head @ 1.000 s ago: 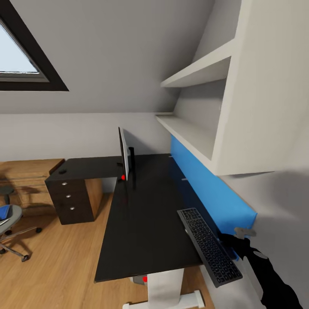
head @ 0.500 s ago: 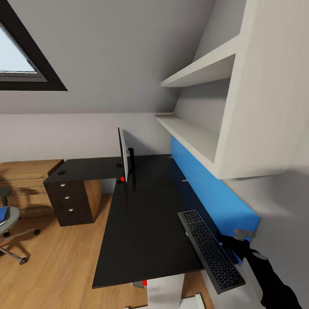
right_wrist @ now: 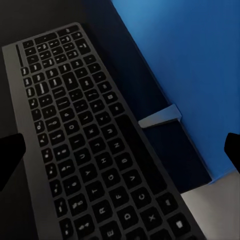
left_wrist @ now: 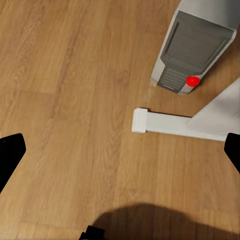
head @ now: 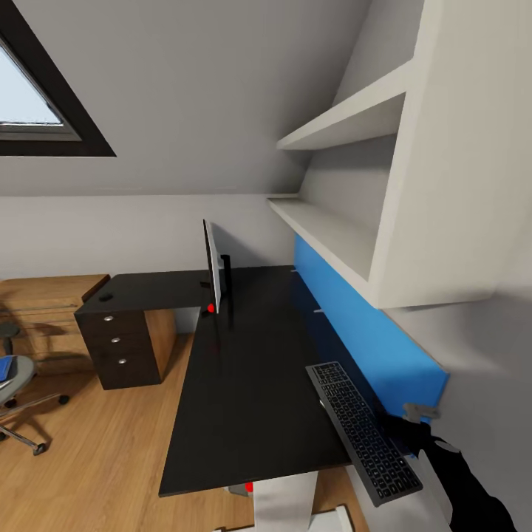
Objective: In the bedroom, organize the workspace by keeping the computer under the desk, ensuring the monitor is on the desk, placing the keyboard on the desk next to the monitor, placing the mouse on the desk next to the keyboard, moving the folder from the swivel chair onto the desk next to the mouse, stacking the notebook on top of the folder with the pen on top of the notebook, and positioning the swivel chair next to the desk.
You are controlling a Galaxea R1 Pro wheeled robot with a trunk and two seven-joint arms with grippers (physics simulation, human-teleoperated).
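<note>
Nearest: our right tool [head: 414, 415], fingers spread, empty, beside the keyboard [head: 362, 428] overhanging the bench [head: 251, 384] at its near right edge. Farther left: monitor [head: 213, 267]. Keyboard placement underway; next, we regrasp and slide it monitorward.

We see the glossy black counter [head: 251, 384]. On it stand the monitor [head: 213, 267] and the keyboard [head: 360, 428], well apart.

Honestly little readable anywhere here. The keyboard [right_wrist: 85, 150] keys have pale legends in the right wrist view, and many of the letters are clear enough to make out.
</note>
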